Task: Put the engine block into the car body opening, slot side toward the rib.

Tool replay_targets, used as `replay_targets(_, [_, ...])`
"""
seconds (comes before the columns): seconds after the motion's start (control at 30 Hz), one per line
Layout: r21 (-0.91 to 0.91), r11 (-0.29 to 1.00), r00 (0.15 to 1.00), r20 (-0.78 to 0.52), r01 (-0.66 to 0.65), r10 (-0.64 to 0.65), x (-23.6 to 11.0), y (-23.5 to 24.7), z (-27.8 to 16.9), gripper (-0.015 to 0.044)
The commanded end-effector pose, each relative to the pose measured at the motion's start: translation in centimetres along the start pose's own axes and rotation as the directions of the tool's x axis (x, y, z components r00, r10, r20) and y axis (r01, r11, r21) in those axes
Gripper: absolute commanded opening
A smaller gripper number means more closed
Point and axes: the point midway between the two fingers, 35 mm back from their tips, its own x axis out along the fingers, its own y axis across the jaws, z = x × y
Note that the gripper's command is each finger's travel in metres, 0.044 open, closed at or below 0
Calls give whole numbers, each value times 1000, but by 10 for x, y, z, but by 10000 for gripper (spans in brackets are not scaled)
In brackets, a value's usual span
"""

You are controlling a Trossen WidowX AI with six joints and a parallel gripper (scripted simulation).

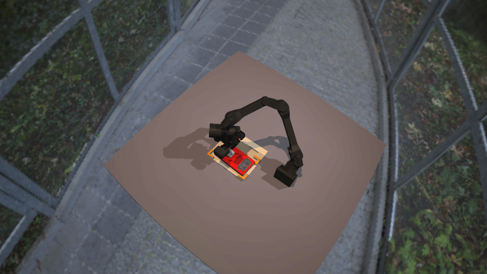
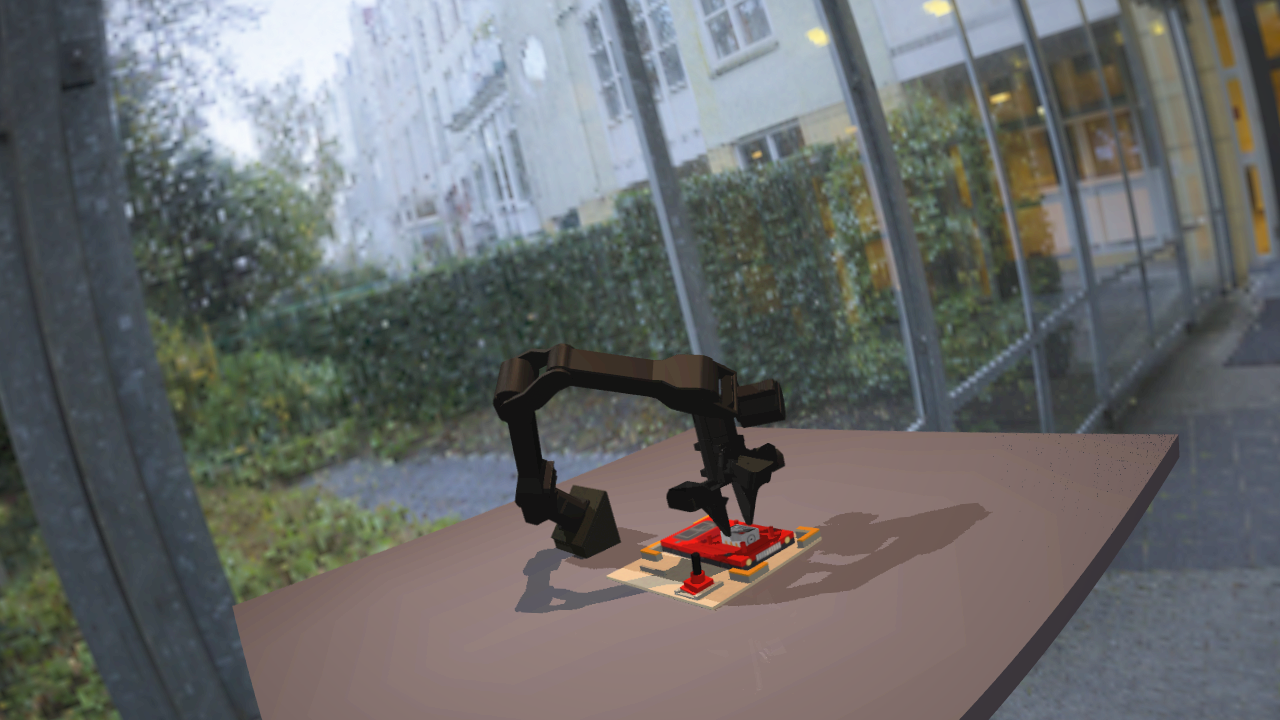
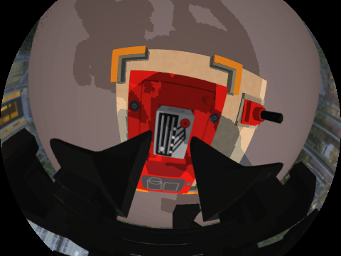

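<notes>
Outdoor covered walkway, not a lab or shop. Brown table (image 1: 210, 218) sits on grey paving stones (image 1: 224, 30) running toward the top of the top view. Curved metal-and-glass framing (image 2: 662, 197) on both sides, ivy and leaf litter (image 1: 44, 98) beyond it at left and right edges. Exterior view: long hedge (image 2: 554, 295) mid-frame, pale multi-storey building (image 2: 465, 116) upper left, lit yellow windows (image 2: 1100, 134) upper right (looks like a courtyard or campus).
</notes>
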Motion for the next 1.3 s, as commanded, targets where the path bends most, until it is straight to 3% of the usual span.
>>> replay_targets(0.0, [0,1000,1000,0,0,0,0,0,0,264])
replay_targets(0.23, [0,1000,1000,0,0,0,0,0,0,440])
replay_targets(0.83, [-6,1000,1000,3,4,-4,-14,-1,0,440])
replay_targets(1.27, [-6,1000,1000,3,4,-4,-14,-1,0,99])
